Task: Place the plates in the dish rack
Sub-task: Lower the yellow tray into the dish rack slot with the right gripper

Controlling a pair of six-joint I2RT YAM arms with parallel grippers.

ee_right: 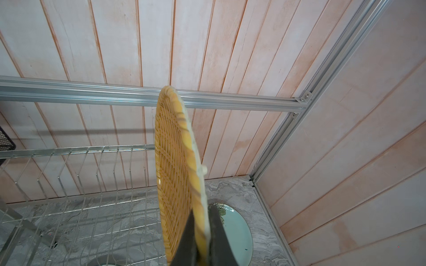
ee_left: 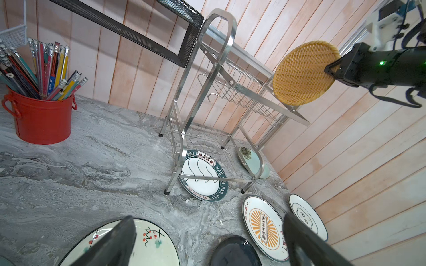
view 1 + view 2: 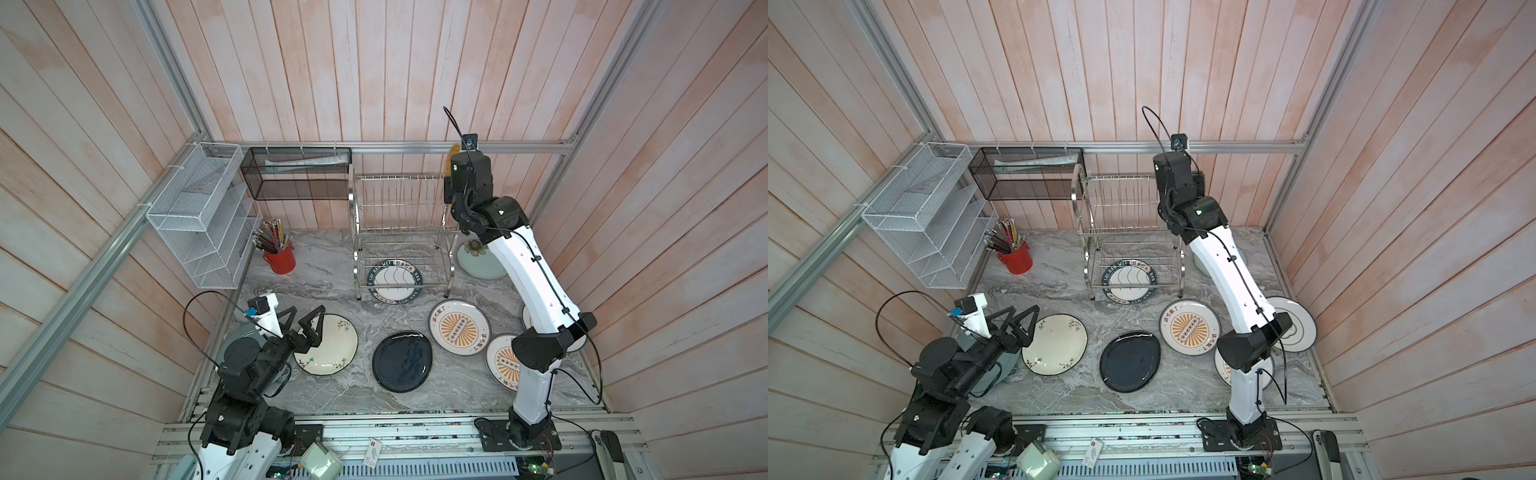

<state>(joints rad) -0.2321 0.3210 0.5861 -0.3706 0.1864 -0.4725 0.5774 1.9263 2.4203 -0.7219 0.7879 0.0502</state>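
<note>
Right gripper (image 1: 202, 213) on plate (image 1: 175, 149) beside rack (image 1: 92, 149)

Nine plates are being counted: one yellow woven (image 2: 302, 73), one cream floral (image 3: 328, 345), one black (image 3: 402, 361), one grey-teal (image 3: 1009, 368), one green-lettered (image 3: 392, 296), two orange-sunburst (image 3: 459, 328), one blue-ring (image 3: 1302, 328), one mint (image 3: 478, 266). One dish rack (image 3: 399, 178), one pencil bucket (image 3: 281, 261), one white organiser (image 3: 195, 224) and one mesh basket (image 3: 297, 191) are being listed.

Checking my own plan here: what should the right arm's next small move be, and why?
Probably ease the right hand down so the yellow woven plate slips into an end slot of the dish rack. The hand is shut on its rim, the plate stands on edge by the top tier's right end, and those slots look empty.
</note>
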